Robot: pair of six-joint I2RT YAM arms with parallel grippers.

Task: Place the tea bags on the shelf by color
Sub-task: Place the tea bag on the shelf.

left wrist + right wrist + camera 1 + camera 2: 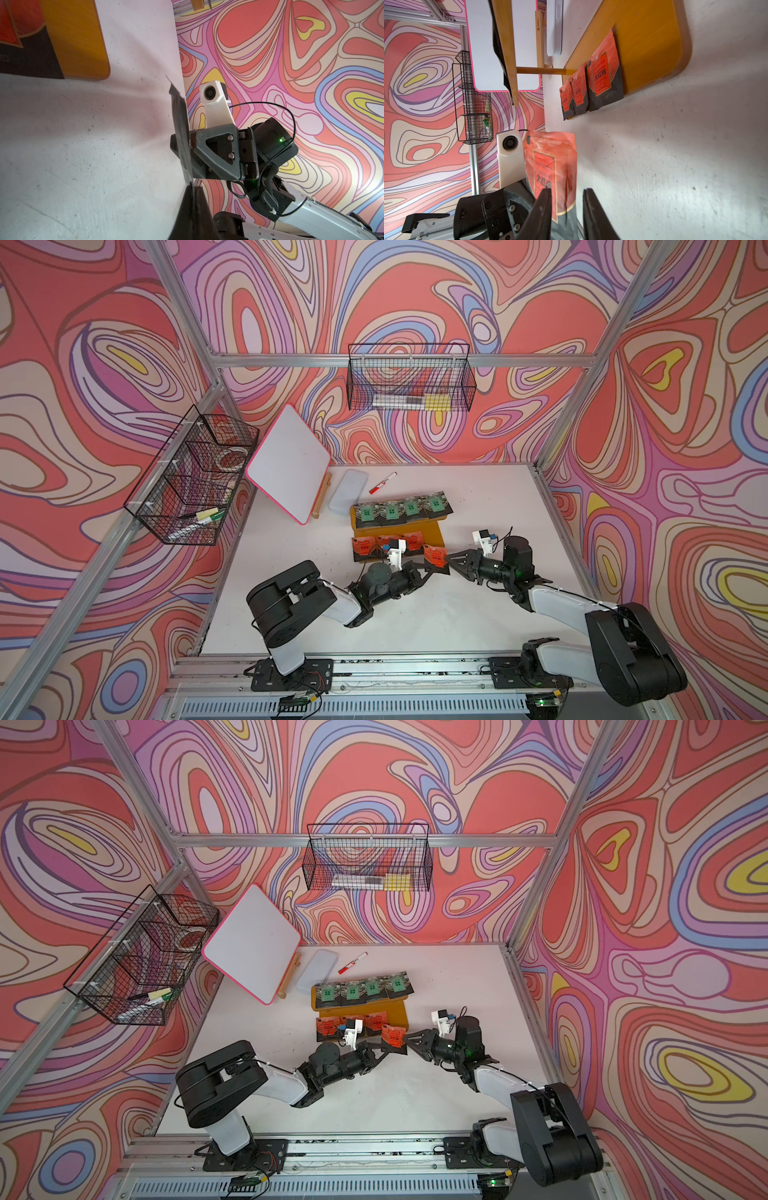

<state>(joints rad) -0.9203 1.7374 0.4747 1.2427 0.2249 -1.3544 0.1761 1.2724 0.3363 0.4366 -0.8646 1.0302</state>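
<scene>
The mustard-yellow shelf (pixel 419 527) stands mid-table. Its upper step carries several green-labelled tea bags (pixel 400 509). Three orange-red tea bags (pixel 604 76) lean in a row on the lower step, whose right end is bare. Another orange-red tea bag (pixel 435 559) hangs upright above the table in front of that bare end. My left gripper (pixel 194 191) is shut on its black lower edge. My right gripper (pixel 566 190) straddles the same sachet (pixel 550 166) from the opposite side. Its fingers (pixel 589 205) stand apart, and a gap shows beside the bag.
A pink-edged whiteboard (pixel 286 464) leans on a wooden stand at the back left, beside a pale flat case (pixel 348 491) and a red marker (pixel 382 483). Black wire baskets hang on the back wall (pixel 409 381) and the left wall (pixel 191 477).
</scene>
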